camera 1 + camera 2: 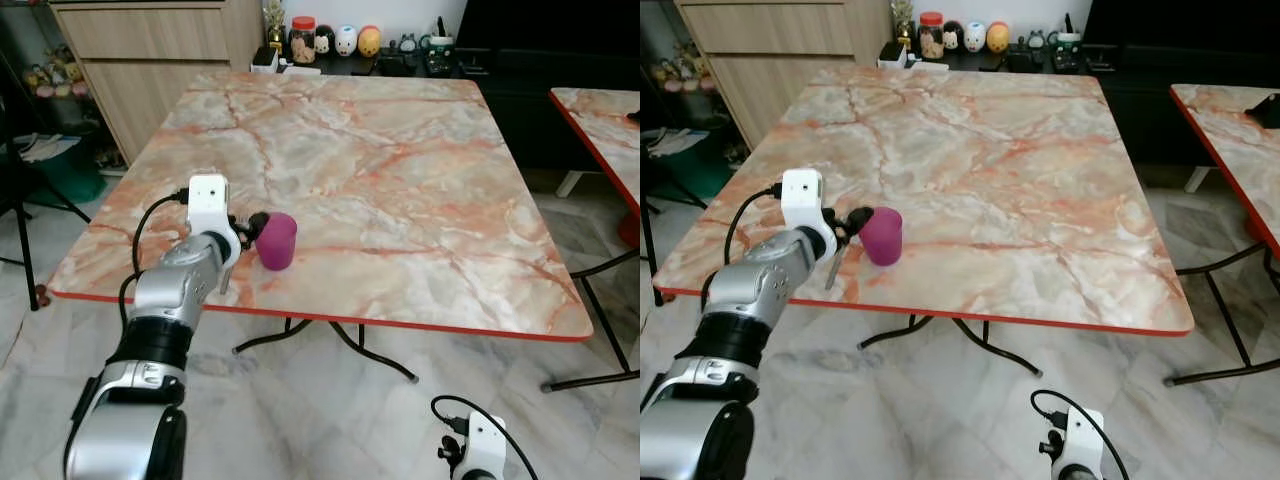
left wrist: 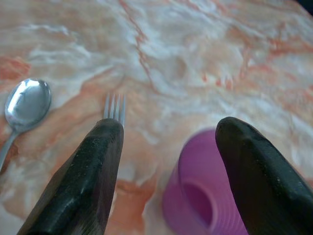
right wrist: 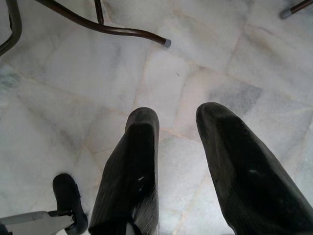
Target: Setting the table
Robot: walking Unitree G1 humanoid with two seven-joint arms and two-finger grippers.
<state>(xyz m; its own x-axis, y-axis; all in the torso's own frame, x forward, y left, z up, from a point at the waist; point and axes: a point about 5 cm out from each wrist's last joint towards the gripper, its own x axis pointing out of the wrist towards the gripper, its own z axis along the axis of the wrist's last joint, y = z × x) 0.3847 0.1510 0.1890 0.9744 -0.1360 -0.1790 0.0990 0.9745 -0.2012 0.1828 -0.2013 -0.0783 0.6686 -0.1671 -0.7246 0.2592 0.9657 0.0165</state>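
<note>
A purple cup [image 1: 277, 241] stands upright near the front left of the marble table [image 1: 400, 180]. My left gripper [image 1: 249, 224] is just to the left of it, open, with its fingertips at the cup's rim. In the left wrist view the cup [image 2: 195, 196] sits low between the two black fingers [image 2: 93, 166], closer to one of them. A fork [image 2: 115, 106] and a spoon [image 2: 27, 103] lie on the tabletop beyond the fingers. My right gripper [image 3: 178, 115] hangs open over the floor and holds nothing.
The table's red front edge [image 1: 400, 325] runs close to the cup. A second marble table [image 1: 605, 120] stands at the right. A wooden cabinet [image 1: 150, 60] is at the back left, beside a low shelf of jars and figurines [image 1: 330, 42]. Black table legs [image 1: 340, 345] cross the marble floor.
</note>
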